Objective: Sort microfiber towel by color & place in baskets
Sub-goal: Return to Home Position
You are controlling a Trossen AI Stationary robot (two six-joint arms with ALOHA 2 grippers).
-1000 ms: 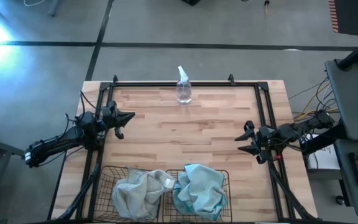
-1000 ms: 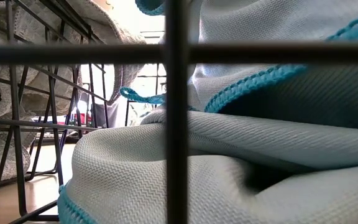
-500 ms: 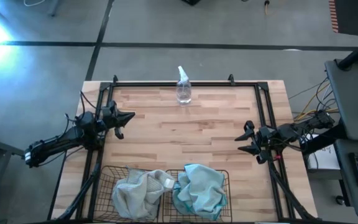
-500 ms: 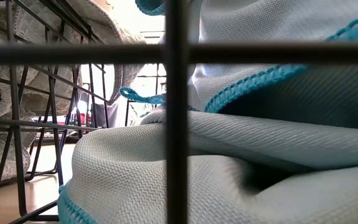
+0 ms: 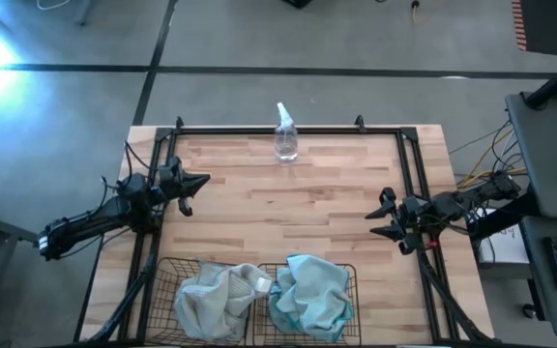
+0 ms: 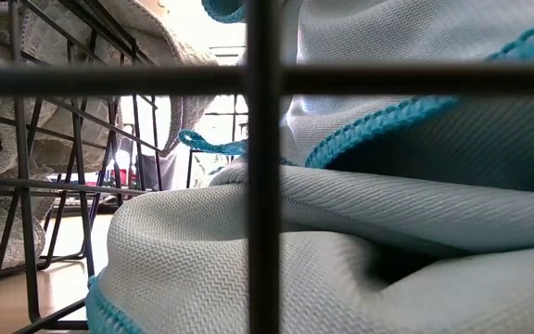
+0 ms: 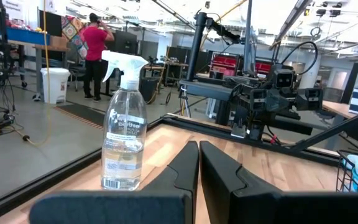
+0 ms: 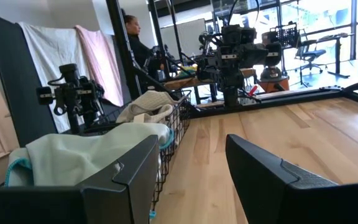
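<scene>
Towels in baskets at six o'clock; left gripper at nine closed, right gripper at three part open, both empty.

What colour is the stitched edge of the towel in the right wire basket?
Turquoise blue stitching along the pale blue towel; the low view shows it best.
</scene>
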